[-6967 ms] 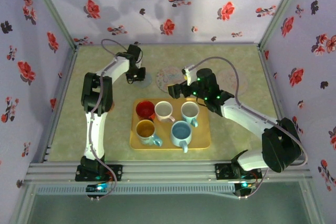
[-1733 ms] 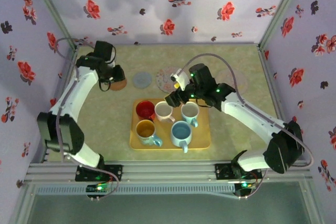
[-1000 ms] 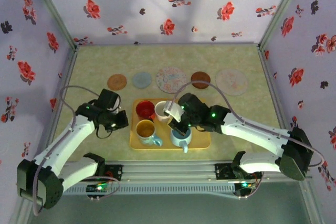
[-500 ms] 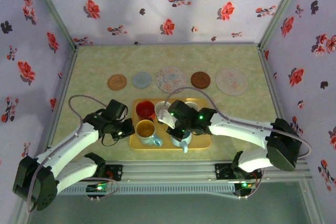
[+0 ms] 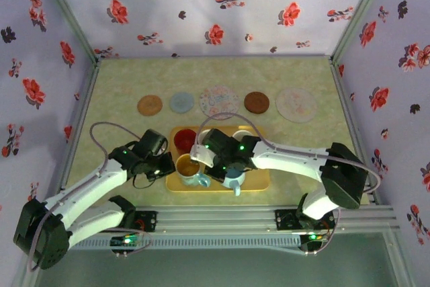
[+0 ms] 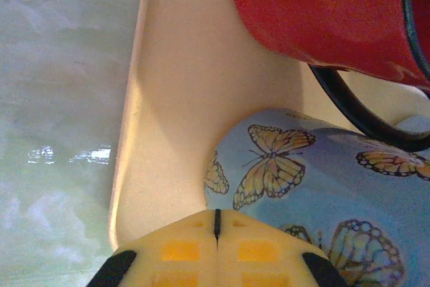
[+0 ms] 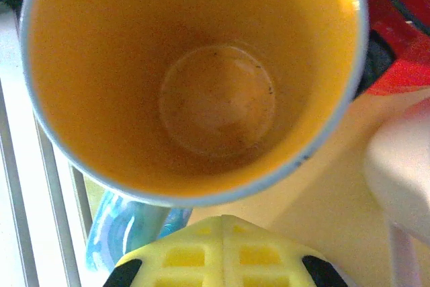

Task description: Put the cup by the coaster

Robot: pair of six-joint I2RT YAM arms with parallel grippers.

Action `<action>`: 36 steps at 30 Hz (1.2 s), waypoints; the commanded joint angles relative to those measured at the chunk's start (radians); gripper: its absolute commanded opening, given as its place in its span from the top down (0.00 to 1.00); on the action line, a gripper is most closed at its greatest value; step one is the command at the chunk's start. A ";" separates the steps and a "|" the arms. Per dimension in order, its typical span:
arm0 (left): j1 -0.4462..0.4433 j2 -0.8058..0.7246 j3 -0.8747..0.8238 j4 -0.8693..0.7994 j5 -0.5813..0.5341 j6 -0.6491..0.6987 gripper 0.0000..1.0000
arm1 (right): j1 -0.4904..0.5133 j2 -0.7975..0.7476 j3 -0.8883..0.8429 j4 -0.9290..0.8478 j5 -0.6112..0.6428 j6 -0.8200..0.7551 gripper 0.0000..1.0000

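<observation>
The butterfly cup [image 5: 187,165], orange inside and blue with butterflies outside, stands at the lower left of the tray [image 5: 259,177], in the middle of the frame in the top view, well apart from the five coasters [image 5: 219,101] lined up across the upper part of the surface [image 5: 121,92]. The right gripper [image 5: 205,165] hovers just over the cup's right rim; in its wrist view its yellow fingers [image 7: 195,257] are pressed together, clenched on nothing, just outside the cup's open mouth [image 7: 215,99]. The left gripper [image 5: 163,165] sits at the tray's left edge, just beside the cup, its fingers [image 6: 181,250] likewise closed on nothing. A red cup [image 5: 184,140] stands right behind the butterfly cup.
</observation>
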 commanded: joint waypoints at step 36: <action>0.040 -0.037 0.048 -0.062 -0.061 0.057 0.99 | -0.044 -0.067 0.024 -0.062 -0.013 -0.044 1.00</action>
